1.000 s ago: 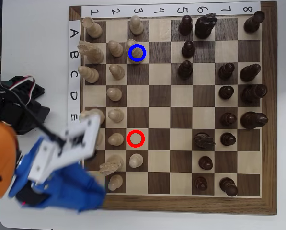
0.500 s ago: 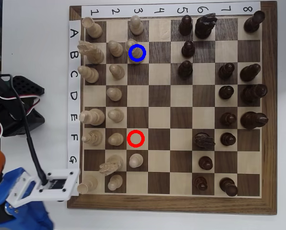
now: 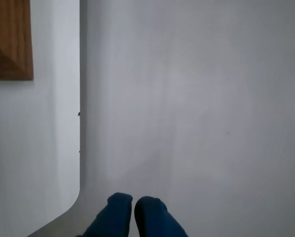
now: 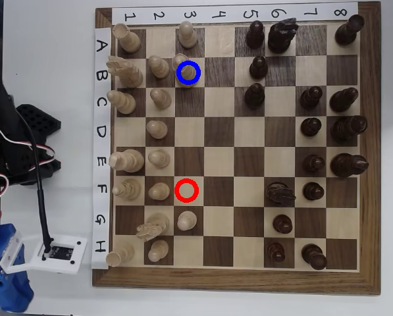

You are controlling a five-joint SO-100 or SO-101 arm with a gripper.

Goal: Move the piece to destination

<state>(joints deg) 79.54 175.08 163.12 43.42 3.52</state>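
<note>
In the overhead view the piece point(image 4: 182, 62), a cream queen, stands on the destination point(image 4: 189, 73), the light square under the blue ring, in row B, column 3. The light square under the red ring point(image 4: 187, 190) holds nothing. My arm is off the board at the lower left; its white camera mount point(image 4: 52, 253) and blue body point(image 4: 8, 289) show, but the fingers are hidden there. In the wrist view my gripper point(image 3: 133, 213) is shut with nothing between its blue fingertips point(image 3: 116, 210), far from any chess piece.
Pale pieces fill the board's left columns and dark ones point(image 4: 311, 191) the right. The arm's black base and cables point(image 4: 22, 145) lie left of the board. The wrist view shows the board's wooden corner point(image 3: 9, 44) and the white table's rounded edge point(image 3: 80, 148).
The arm has drawn back from above the board's lower left edge, down and to the left, until it is off the board. No chess piece has moved.
</note>
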